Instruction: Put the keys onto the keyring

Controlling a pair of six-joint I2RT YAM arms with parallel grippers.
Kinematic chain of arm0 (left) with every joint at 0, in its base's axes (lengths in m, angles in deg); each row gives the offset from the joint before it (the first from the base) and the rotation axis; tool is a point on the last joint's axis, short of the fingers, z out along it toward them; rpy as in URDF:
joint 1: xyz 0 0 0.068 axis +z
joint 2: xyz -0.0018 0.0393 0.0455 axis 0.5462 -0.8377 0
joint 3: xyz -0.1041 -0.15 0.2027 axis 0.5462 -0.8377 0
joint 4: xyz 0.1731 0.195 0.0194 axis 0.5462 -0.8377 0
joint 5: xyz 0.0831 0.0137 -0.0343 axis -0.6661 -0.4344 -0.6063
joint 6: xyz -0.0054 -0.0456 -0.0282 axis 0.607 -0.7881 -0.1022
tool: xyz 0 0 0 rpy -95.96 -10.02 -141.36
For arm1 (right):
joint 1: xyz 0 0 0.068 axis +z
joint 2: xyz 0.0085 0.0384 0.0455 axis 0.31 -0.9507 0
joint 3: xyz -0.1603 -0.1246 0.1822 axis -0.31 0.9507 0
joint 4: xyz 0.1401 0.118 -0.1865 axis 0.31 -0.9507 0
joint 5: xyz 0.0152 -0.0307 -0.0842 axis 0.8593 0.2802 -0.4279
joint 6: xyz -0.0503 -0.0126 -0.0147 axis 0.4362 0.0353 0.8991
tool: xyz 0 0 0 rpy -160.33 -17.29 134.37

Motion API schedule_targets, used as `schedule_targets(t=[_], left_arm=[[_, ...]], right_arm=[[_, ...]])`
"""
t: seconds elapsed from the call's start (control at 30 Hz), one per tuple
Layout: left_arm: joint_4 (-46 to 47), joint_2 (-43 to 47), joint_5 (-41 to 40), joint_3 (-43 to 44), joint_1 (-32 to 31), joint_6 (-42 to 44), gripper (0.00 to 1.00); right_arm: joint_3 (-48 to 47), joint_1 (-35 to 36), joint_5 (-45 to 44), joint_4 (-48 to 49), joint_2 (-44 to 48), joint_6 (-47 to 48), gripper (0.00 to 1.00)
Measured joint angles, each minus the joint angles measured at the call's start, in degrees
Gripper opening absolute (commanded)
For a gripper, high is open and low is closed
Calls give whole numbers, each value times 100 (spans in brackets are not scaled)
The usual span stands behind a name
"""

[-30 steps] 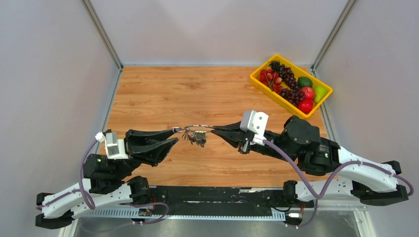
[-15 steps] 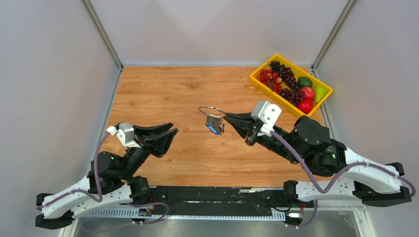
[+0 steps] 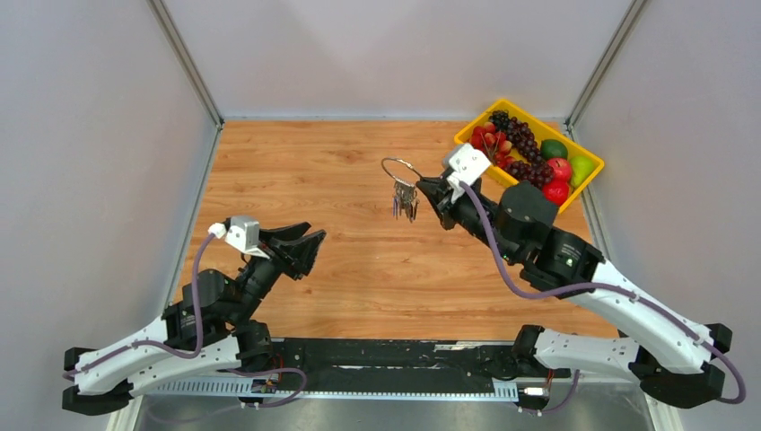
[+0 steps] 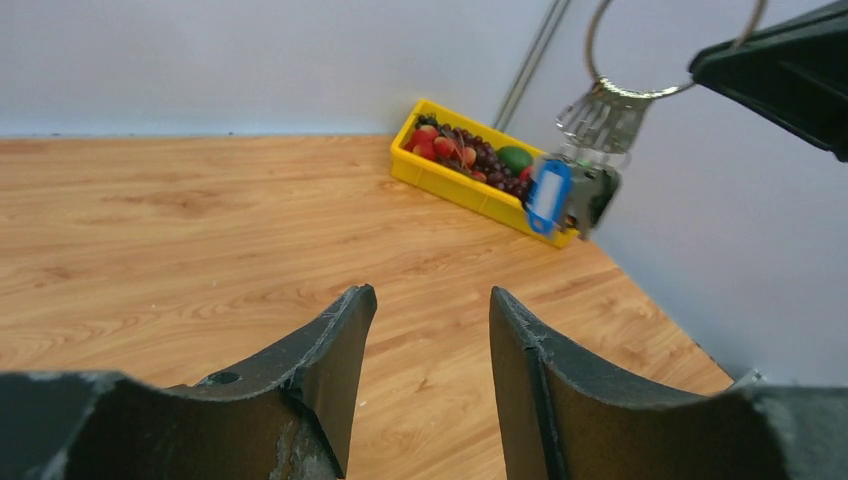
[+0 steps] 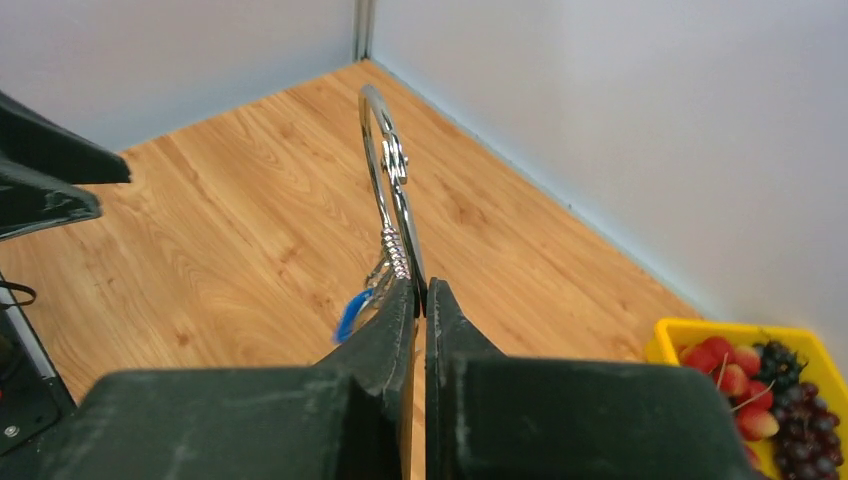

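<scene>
Fingers (image 4: 335, 340) of the left gripper (image 3: 314, 235) stand apart and empty at 8 o'clock on the desk (image 3: 296, 171), with nothing to hold. Fingers of the right gripper (image 3: 424, 186) are clamped on the keyring (image 5: 398, 205), lifting it so that the keys (image 3: 406, 202) hang free, at 9 o'clock from these fingertips.

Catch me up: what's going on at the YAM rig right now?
The right gripper is shut on the keyring and holds it up above the table. The keys hang from the ring in a bunch, so they look to be on it already. The left gripper is open and empty, well apart from the ring on the left side. A yellow fruit tray sits in the far right corner.
</scene>
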Motion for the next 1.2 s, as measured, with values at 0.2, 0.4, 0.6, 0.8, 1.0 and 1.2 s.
schedule_targets(t=[0.2, 0.4, 0.6, 0.8, 1.0, 1.2], left_arm=[[-164, -372, -2, 61, 0, -37, 63], [-216, -625, -35, 63, 0, -46, 70], [-232, -841, -136, 63, 0, -35, 88], [-330, -1108, -271, 72, 0, 20, 100], [-337, -1266, -415, 72, 0, 20, 100], [-332, -1307, -544, 72, 0, 35, 100]], right_arm=[[424, -1178, 1062, -11, -356, -608, 0], [951, -1655, 1810, 72, -595, -1259, 0], [1410, -1934, 2293, 407, -901, -1969, 0], [1843, -2009, 2509, 992, -1252, -2660, 0], [2518, -2022, 2597, 1659, -1593, -3298, 0], [2599, -2004, 3171, 2275, -2441, -3807, 0]])
